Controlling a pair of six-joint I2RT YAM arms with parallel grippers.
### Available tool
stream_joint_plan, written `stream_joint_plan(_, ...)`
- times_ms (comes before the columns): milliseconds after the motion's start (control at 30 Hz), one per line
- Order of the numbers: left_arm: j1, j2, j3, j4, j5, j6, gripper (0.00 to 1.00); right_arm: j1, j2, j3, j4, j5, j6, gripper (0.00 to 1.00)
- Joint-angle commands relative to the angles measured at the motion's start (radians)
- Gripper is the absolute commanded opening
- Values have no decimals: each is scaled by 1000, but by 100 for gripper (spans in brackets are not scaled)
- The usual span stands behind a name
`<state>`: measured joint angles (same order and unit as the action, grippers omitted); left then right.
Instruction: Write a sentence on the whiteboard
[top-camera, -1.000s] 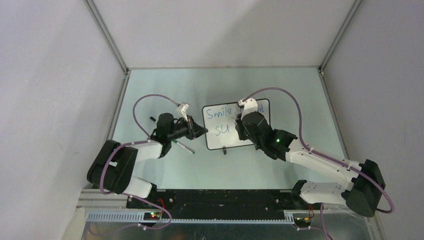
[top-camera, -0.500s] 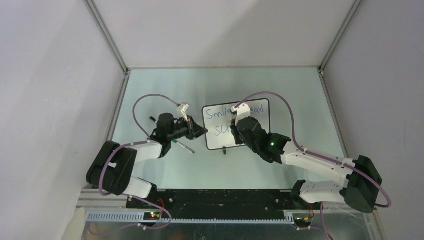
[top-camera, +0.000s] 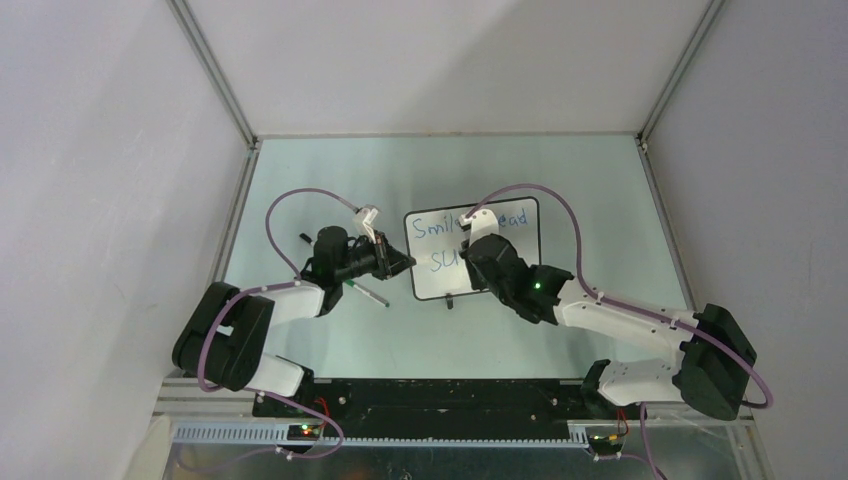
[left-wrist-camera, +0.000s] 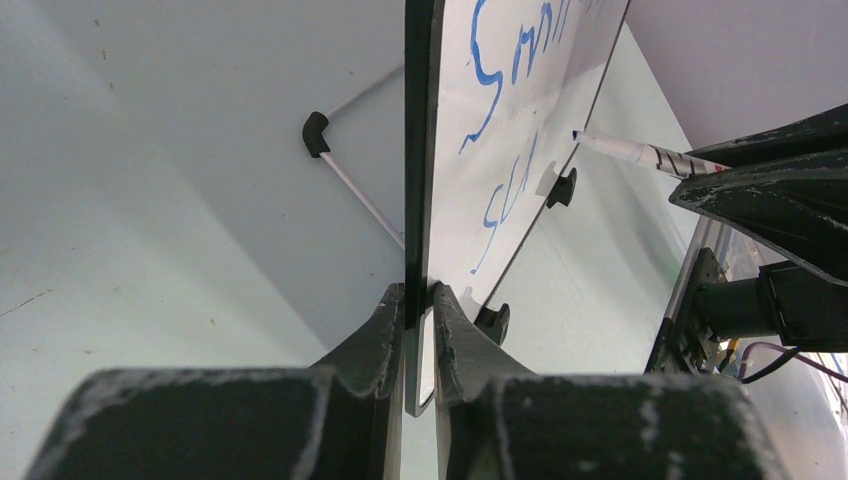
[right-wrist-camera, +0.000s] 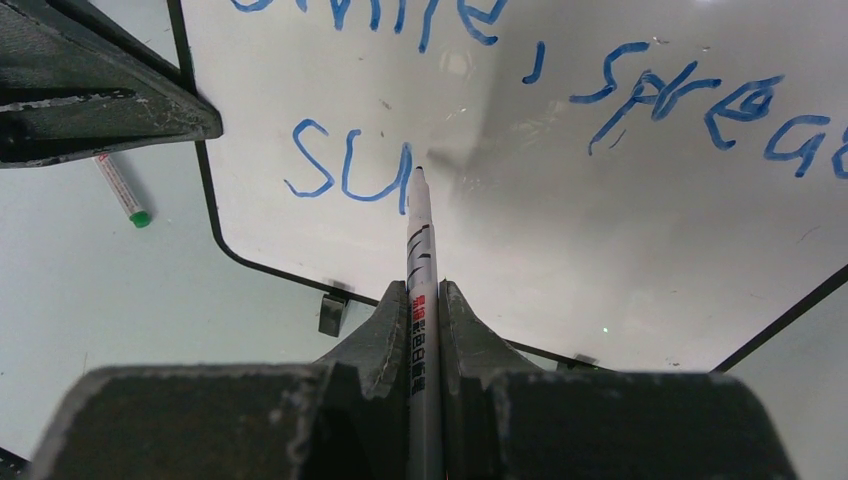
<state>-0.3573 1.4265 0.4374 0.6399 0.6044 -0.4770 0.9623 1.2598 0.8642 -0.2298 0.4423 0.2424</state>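
Whiteboard (top-camera: 428, 283) sits about mid-table, between the two arms, its black frame with rounded corners. One small black foot (right-wrist-camera: 333, 312) shows at the near edge in the right wrist view. The sentence (right-wrist-camera: 640, 100) is in blue marker. The top line reads "Smile," then "sprea", running off the right wrist view; overhead, the letters "ead" show past the arm. The second line so far reads "su", low on the board's left half. Marker (right-wrist-camera: 420, 240) is white-barrelled with black bands. Its tip hovers just off the board, right of the "u", where no new stroke has begun. Right gripper (right-wrist-camera: 421, 290) has its fingers closed on the marker barrel, one on each side, the tip pointing away from the wrist. Overhead, the right arm reaches across the board's lower right portion and covers part of the writing. Left gripper (left-wrist-camera: 418, 300) has its fingers clamped on the board's left edge, frame pinched between them, board seen nearly edge-on from that wrist. A second pen (top-camera: 368, 294) with a green end lies on the pale green table (top-camera: 330, 170), just beside the left gripper and off the board's left edge.
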Motion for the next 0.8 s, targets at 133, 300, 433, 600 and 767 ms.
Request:
stream_joint_plan(133,-7,-15,11,-37,-27,40,6,-15,11,45,4,34,12,0)
stream_joint_plan(300,-8,-14,12,-38,-27,41,6,-20,28,53,5,30,9,0)
stream_joint_plan(433,-9,-17,12,-41,-30,44,6,-20,40,61,4,35,6,0)
stream_joint_plan(600,-9,-17,14,-42,-30,45,6,-25,45,64,5,33,4,0)
stream_joint_plan(767,-12,-18,16,-46,-31,48,6,-34,55,73,3,31,4,0)
